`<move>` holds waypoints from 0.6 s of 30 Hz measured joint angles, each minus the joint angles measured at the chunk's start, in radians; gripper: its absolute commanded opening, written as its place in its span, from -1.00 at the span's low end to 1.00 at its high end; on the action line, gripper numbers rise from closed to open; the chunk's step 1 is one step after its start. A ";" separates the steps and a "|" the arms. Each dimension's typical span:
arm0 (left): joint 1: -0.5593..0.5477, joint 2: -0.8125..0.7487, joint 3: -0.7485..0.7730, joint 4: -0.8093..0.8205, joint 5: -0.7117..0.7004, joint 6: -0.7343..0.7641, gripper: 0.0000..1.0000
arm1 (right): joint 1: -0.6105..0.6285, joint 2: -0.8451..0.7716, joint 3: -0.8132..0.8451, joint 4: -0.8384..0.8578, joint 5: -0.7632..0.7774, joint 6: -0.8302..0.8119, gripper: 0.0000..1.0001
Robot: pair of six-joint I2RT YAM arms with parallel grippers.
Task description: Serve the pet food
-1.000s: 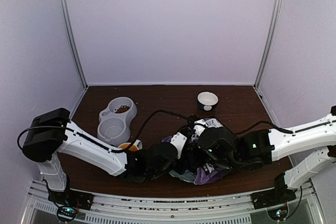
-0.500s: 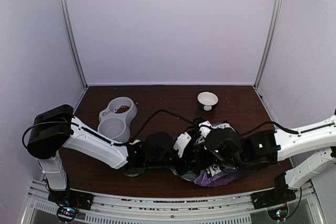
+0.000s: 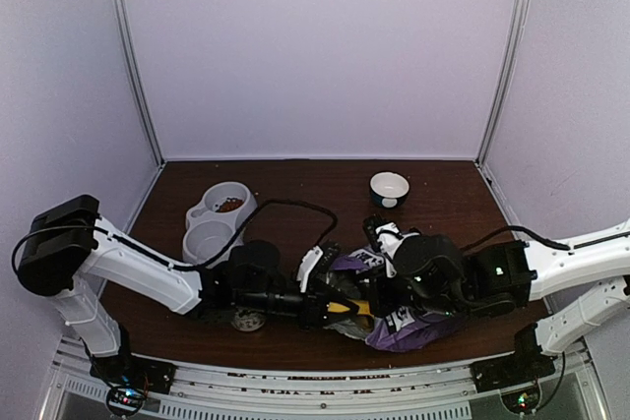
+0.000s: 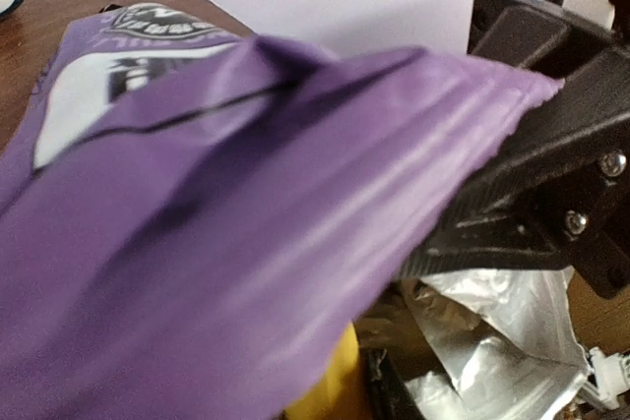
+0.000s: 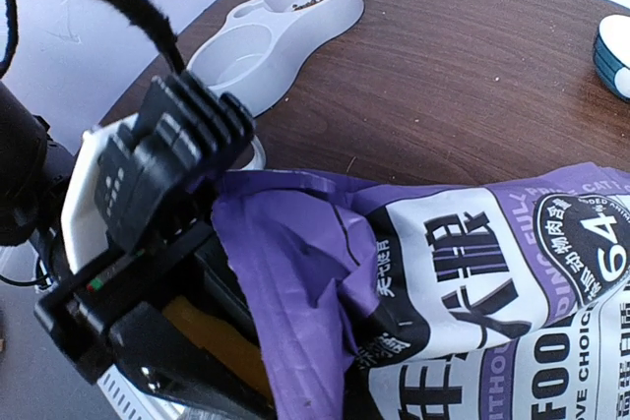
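The purple pet food bag (image 3: 399, 330) lies at the front centre and also shows in the right wrist view (image 5: 472, 282). My right gripper (image 3: 382, 292) is shut on the bag's open edge, its black fingers (image 4: 522, 209) clamping the purple lip and holding it up. My left gripper (image 3: 330, 308) is shut on the yellow scoop (image 3: 343, 308), which reaches into the bag mouth under the raised lip (image 4: 330, 386) (image 5: 212, 336). The silver lining (image 4: 492, 341) shows inside. Kibble in the bag is hidden. Some brown kibble (image 3: 229, 205) lies in the far cup of the grey double bowl (image 3: 202, 243).
A small white and blue bowl (image 3: 389, 187) stands at the back right. A small round object (image 3: 246, 320) sits under the left arm near the front edge. Black cables loop over the table behind the grippers.
My left arm has turned its wrist and pushed the yellow scoop into the bag mouth. My right gripper has stayed nearly still with the bag's lip.
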 measured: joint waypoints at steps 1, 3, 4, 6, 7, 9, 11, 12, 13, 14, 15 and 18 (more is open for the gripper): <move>0.011 -0.016 -0.016 0.010 0.016 -0.030 -1.00 | 0.000 -0.006 0.000 -0.001 0.001 0.000 -1.00; 0.037 -0.050 -0.049 0.022 0.044 -0.090 -1.00 | 0.000 -0.017 0.000 -0.002 0.003 0.000 -1.00; 0.048 -0.067 -0.061 0.025 0.058 -0.119 -1.00 | 0.000 -0.022 -0.001 -0.003 0.005 0.001 -1.00; 0.071 -0.105 -0.081 0.024 0.076 -0.172 -1.00 | 0.000 -0.034 -0.003 -0.008 0.014 0.002 -1.00; 0.085 -0.127 -0.093 0.023 0.083 -0.204 -1.00 | 0.000 -0.040 -0.005 -0.009 0.019 0.002 -1.00; 0.121 -0.177 -0.124 0.024 0.101 -0.263 -1.00 | 0.000 -0.057 -0.012 -0.011 0.027 0.004 -1.00; 0.158 -0.226 -0.151 0.022 0.118 -0.319 -1.00 | 0.000 -0.070 -0.016 -0.013 0.038 0.006 -1.00; 0.176 -0.250 -0.162 0.018 0.127 -0.343 -1.00 | -0.001 -0.074 -0.017 -0.016 0.043 0.006 -1.00; 0.192 -0.270 -0.167 0.009 0.142 -0.364 -1.00 | -0.002 -0.079 -0.017 -0.017 0.047 0.007 -1.00; 0.200 -0.285 -0.167 -0.004 0.152 -0.376 -1.00 | -0.005 -0.082 -0.017 -0.017 0.050 0.007 -1.00; 0.209 -0.305 -0.167 -0.026 0.164 -0.391 -1.00 | -0.006 -0.085 -0.018 -0.018 0.054 0.008 -1.00; 0.230 -0.349 -0.167 -0.069 0.196 -0.424 -1.00 | -0.012 -0.093 -0.018 -0.021 0.060 0.010 -1.00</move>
